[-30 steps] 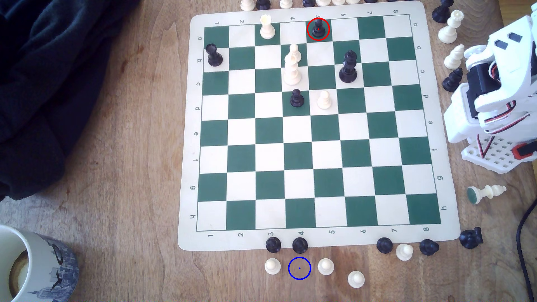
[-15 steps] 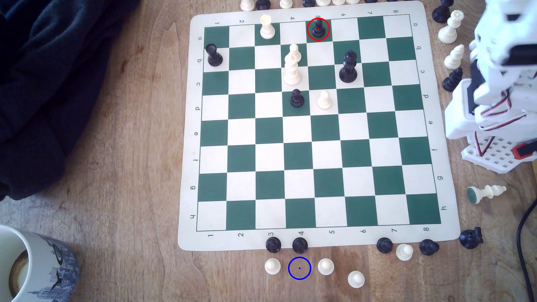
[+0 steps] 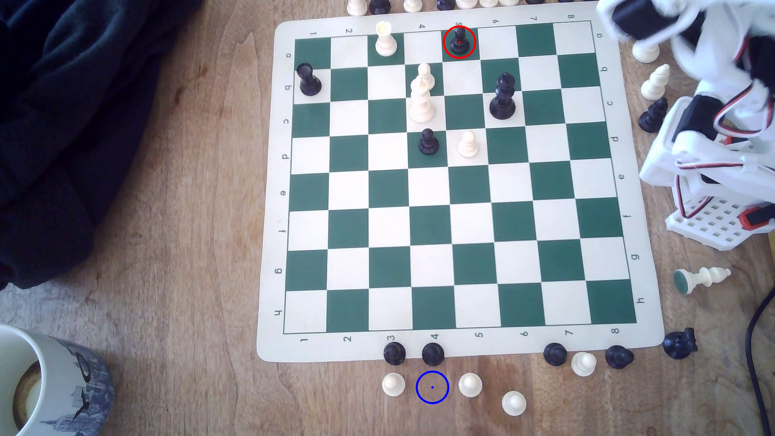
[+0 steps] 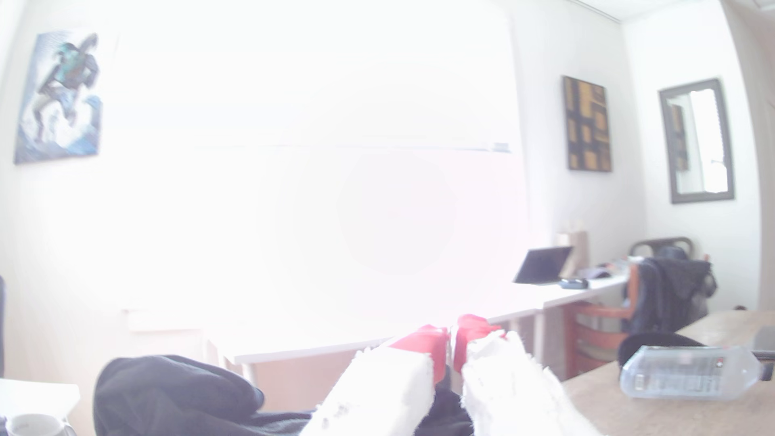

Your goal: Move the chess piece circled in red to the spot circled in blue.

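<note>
The arm (image 3: 687, 50) has swung up toward the board's far corner; its hand (image 4: 451, 335), seemingly clenched empty, hasn't reached the pawn (image 3: 459, 41).

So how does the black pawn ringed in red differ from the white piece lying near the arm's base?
The small glossy black pawn stands upright on a green square of the board; the cream-white piece lies on its side on the wooden table, off the board. The black pawn has a plain ball head; the cream-white piece shows a ridged body and a green felt base. Both are untouched by the gripper.
</note>
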